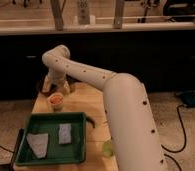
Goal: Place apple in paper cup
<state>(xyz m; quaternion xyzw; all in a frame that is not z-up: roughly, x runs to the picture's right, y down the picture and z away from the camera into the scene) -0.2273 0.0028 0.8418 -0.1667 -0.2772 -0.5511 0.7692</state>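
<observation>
The paper cup stands on the wooden table, just beyond the far edge of the green tray. The red-orange apple sits in the cup's mouth and fills it. My gripper hangs at the end of the white arm, directly above and slightly behind the cup, close to the apple. It does not touch the apple.
A green tray holding two pale pieces lies at the front left. A dark bowl-like thing sits behind the gripper at the table's far left. A pale yellow-green round thing lies beside the arm at the front. The white arm crosses the table's right side.
</observation>
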